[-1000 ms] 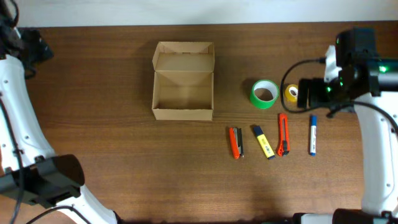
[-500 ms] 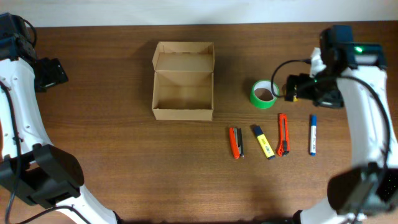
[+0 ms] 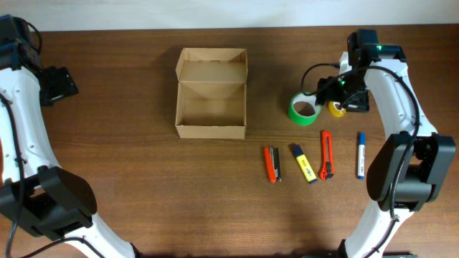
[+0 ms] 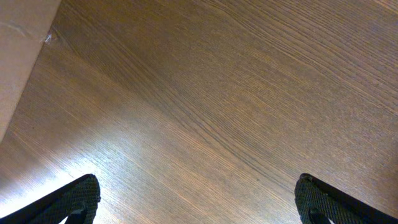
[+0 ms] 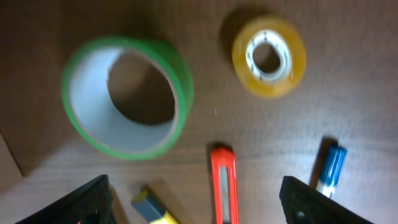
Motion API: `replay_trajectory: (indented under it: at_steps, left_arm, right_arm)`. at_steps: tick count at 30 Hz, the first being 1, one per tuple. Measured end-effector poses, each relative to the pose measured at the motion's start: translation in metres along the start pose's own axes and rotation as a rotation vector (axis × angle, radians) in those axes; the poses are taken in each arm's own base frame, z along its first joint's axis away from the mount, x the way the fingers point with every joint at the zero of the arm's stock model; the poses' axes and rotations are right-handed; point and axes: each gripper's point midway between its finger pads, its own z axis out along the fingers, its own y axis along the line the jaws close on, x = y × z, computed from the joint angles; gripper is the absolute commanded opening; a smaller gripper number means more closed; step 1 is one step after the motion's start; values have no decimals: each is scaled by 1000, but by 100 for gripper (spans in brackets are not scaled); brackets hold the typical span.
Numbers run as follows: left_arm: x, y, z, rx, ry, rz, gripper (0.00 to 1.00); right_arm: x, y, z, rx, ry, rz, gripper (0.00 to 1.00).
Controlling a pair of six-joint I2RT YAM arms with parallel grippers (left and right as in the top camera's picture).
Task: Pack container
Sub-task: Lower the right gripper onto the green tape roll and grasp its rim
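Note:
The container (image 3: 211,94) is an open tan cardboard box at the table's middle left, lid flap back, nothing visible inside. A green tape roll (image 3: 304,108) (image 5: 127,98) and a small yellow tape roll (image 3: 336,108) (image 5: 268,56) lie to its right. Below them lie an orange stapler-like tool (image 3: 272,164), a yellow highlighter (image 3: 303,163) (image 5: 149,208), an orange box cutter (image 3: 327,154) (image 5: 222,185) and a blue marker (image 3: 361,155) (image 5: 329,168). My right gripper (image 3: 343,92) (image 5: 198,202) is open, hovering above the tape rolls. My left gripper (image 3: 57,84) (image 4: 199,202) is open over bare wood, far left.
The table's far edge runs along the top of the overhead view. The area past the table's left edge shows at the left of the left wrist view.
My right arm has swung left and toward the far edge, now over the two tape rolls. My left arm shifted early on, then held still. No object has moved.

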Motion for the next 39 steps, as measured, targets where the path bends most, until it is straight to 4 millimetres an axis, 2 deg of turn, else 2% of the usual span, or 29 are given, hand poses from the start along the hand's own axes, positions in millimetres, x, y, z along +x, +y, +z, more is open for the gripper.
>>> replay_trajectory:
  at_steps: [5, 8, 12, 17, 25, 29, 31, 35, 39]
  left_arm:
    - [0, 0, 0, 0, 0, 0, 100]
    - [0, 0, 0, 0, 0, 0, 100]
    - [0, 0, 0, 0, 0, 0, 100]
    - [0, 0, 0, 0, 0, 0, 100]
    - [0, 0, 0, 0, 0, 0, 100]
    - [0, 0, 0, 0, 0, 0, 100]
    - [0, 0, 0, 0, 0, 0, 100]
    - [0, 0, 0, 0, 0, 0, 100]
    - [0, 0, 0, 0, 0, 0, 100]
  right_arm:
    - [-10, 10, -3, 5, -42, -27, 87]
    - [-17, 24, -3, 19, -54, -66, 87]
    - [-15, 34, 8, 43, -22, -97, 87]
    - [-9, 28, 23, 75, 28, -98, 87]
    - [-8, 21, 31, 109, 48, -101, 86]
    - [-4, 18, 50, 120, 92, -100, 84]
    - [-2, 17, 57, 123, 109, -100, 82]
    - [0, 16, 65, 128, 128, -107, 66]
    - [1, 15, 68, 132, 136, -102, 65]
